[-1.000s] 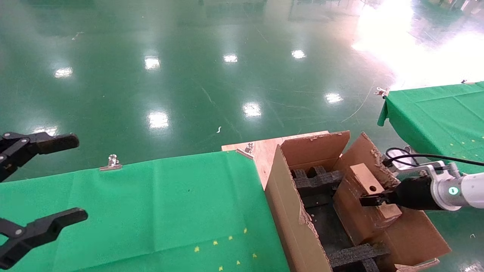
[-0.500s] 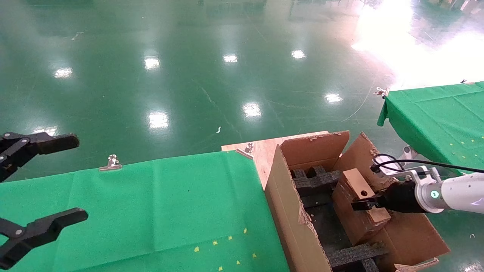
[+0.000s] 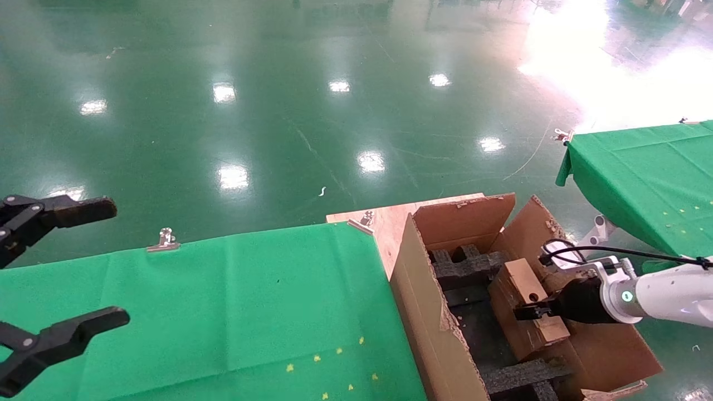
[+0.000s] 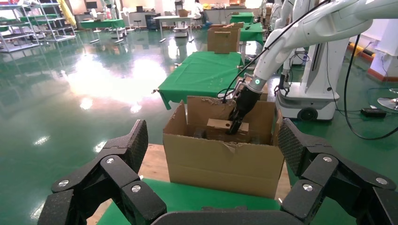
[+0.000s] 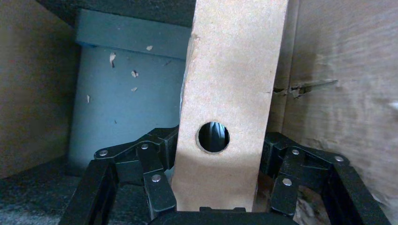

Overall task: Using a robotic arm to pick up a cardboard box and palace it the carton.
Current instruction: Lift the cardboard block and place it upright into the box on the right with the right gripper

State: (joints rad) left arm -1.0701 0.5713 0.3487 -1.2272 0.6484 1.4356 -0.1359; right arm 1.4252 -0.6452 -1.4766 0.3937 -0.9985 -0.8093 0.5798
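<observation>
- The left gripper (image 3: 61, 267) hangs at the far left of the head view, over the edge of the green cloth (image 3: 223, 312). Its 2 black fingers are spread wide with nothing between them. In its own wrist view the left gripper (image 4: 213, 159) frames the carton from far off.
- A silver clip (image 3: 164, 240) pins the back edge of the green cloth, and little yellow marks (image 3: 334, 362) sit near its front edge.
- A bare wooden board (image 3: 384, 220) shows past the end of the cloth, just beside the carton.
- The carton (image 3: 429, 312) is big and brown with ragged flaps standing up. Black foam inserts (image 3: 465, 262) sit inside it.
- The cardboard box (image 3: 526, 303) is small and brown with 1 round hole in its top face. It is down inside the carton, tilted, near the right wall (it cannot be told if it rests on the foam).
- The right gripper (image 3: 529, 312) of the robotic arm (image 3: 663, 295) reaches into the carton from the right. In its wrist view the fingers (image 5: 157, 164) pinch the cardboard box (image 5: 230, 93) from both sides.
- A second table with a green cloth (image 3: 646, 178) stands at the far right.
</observation>
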